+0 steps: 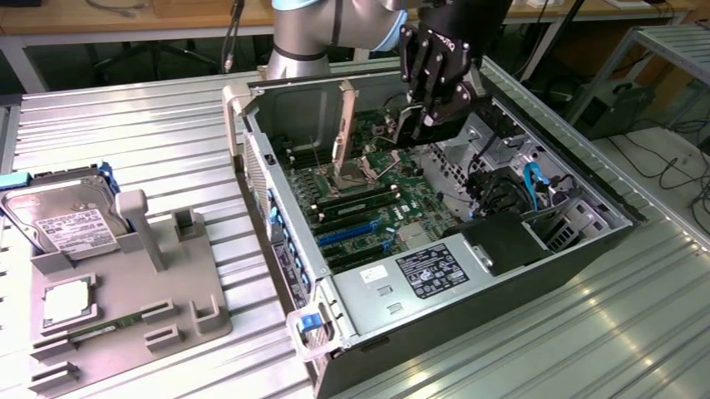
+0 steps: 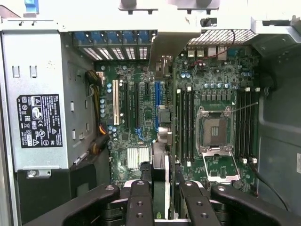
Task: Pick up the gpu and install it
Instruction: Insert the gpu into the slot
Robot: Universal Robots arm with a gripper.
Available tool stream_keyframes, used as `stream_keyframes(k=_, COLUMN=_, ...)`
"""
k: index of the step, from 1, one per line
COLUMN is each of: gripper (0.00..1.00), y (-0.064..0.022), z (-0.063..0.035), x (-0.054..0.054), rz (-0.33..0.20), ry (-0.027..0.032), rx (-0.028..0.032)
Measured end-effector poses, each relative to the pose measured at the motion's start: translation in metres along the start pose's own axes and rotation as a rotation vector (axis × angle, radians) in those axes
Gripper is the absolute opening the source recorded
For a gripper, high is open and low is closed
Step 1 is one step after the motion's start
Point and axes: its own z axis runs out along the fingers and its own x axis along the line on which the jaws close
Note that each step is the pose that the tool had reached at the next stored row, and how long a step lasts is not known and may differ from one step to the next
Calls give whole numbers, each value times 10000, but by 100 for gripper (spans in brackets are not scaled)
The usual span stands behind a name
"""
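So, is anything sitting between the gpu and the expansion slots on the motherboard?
Nothing visible. The hand holds the gpu edge-on above the motherboard; the blue expansion slot and its neighbours look bare. The yellow and orange cable bundle lies off to the side by the power supply.

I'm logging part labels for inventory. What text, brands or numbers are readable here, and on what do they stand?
No text is legible in either view.
Power supply label: black sticker with white print and certification marks, too small to read.
Same label in the exterior view: blurred.
Hard drive label: white sticker, print unreadable.
Gripper body: white lettering, too blurred to read.
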Motion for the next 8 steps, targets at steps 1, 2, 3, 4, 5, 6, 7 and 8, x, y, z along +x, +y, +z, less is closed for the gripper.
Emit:
stream_keyframes(k=1, gripper=27, y=0, z=6, x=0, rz=0, ry=20, rx=1)
stream_keyframes(k=2, gripper=27, y=6, z=17, x=1, rz=0, ry=23, rx=2)
stream_keyframes(k=3, gripper=27, y=20, z=34, x=2, rz=5, ry=22, rx=3)
stream_keyframes(k=4, gripper=27, y=28, z=53, x=0, rz=33, ry=23, rx=3)
stream_keyframes(k=5, gripper=27, y=32, z=70, x=-2, rz=83, ry=26, rx=3)
stream_keyframes(k=6, gripper=27, y=40, z=89, x=-2, rz=107, ry=25, rx=4)
stream_keyframes(k=7, gripper=27, y=42, z=107, x=-3, rz=113, ry=25, rx=4)
stream_keyframes(k=8, gripper=27, y=43, z=123, x=-6, rz=115, ry=27, rx=4)
